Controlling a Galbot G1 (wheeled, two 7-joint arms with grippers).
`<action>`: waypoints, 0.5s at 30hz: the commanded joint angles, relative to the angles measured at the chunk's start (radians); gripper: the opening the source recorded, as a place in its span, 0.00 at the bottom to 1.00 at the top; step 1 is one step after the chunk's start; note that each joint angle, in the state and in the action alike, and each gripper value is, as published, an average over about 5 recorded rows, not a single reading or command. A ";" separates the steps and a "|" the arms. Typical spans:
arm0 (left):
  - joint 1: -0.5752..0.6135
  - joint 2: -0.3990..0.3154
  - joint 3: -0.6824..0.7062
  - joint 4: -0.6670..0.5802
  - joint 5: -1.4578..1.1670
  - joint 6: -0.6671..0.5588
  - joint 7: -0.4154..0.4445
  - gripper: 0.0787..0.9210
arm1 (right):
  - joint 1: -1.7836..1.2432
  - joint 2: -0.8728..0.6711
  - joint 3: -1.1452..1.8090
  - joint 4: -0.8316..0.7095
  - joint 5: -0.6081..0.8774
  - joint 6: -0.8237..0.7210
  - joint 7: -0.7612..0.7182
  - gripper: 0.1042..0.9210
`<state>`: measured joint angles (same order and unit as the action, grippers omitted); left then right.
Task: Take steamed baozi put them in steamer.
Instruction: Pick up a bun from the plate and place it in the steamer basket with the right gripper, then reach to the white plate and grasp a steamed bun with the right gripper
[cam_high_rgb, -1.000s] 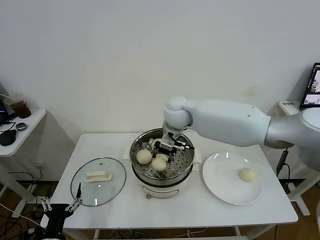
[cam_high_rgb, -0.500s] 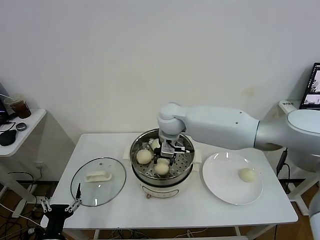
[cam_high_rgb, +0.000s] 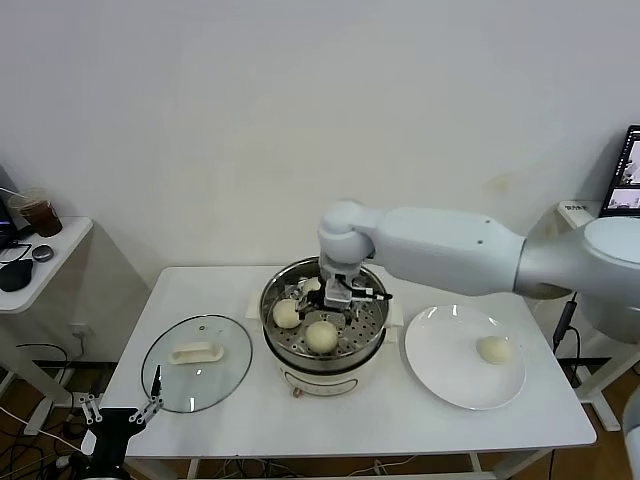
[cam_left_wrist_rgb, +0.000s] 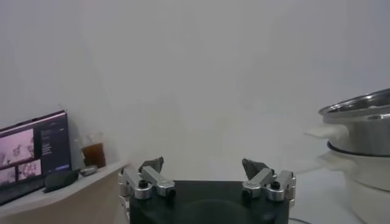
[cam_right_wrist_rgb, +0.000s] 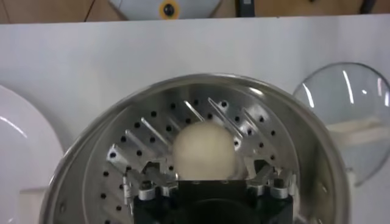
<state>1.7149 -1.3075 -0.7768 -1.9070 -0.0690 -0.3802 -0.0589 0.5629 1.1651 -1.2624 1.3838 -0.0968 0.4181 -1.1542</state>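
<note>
The steamer (cam_high_rgb: 275, 340) stands mid-table, a shiny steel pot with a perforated tray on a cream base. Three baozi lie on its tray, one at the left (cam_high_rgb: 287, 314), one at the front and one at the back. A fourth baozi (cam_high_rgb: 494, 349) lies on the white plate (cam_high_rgb: 440, 375). My right gripper (cam_high_rgb: 338, 297) hovers over the tray's middle, open and empty. In the right wrist view the front baozi (cam_right_wrist_rgb: 204, 149) rests on the tray (cam_right_wrist_rgb: 122, 152) between the spread jaws of my right gripper (cam_right_wrist_rgb: 204, 173), apart from them. My left gripper (cam_high_rgb: 122, 411) is parked low at the table's front left, open.
A round glass lid (cam_high_rgb: 195, 362) with a white handle lies on the table left of the steamer and shows in the right wrist view (cam_right_wrist_rgb: 359, 115). A side table (cam_high_rgb: 40, 250) with a drink cup stands at the far left. The left wrist view shows my left gripper (cam_left_wrist_rgb: 202, 165) and the steamer's side (cam_left_wrist_rgb: 362, 131).
My right gripper set a baozi down on the front of the tray and let go of it. The left arm has not moved.
</note>
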 joint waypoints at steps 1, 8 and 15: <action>-0.001 0.002 0.001 -0.002 0.000 0.001 0.001 0.88 | 0.105 -0.263 0.038 0.083 0.150 -0.306 -0.050 0.88; -0.010 0.012 0.009 0.002 0.001 0.003 0.002 0.88 | 0.046 -0.535 0.099 0.138 0.074 -0.598 -0.118 0.88; -0.016 0.018 0.022 0.010 0.006 0.004 0.004 0.88 | -0.203 -0.693 0.271 0.062 -0.031 -0.585 -0.121 0.88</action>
<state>1.6986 -1.2900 -0.7573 -1.8977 -0.0636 -0.3765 -0.0554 0.5616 0.7565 -1.1599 1.4657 -0.0527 0.0107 -1.2389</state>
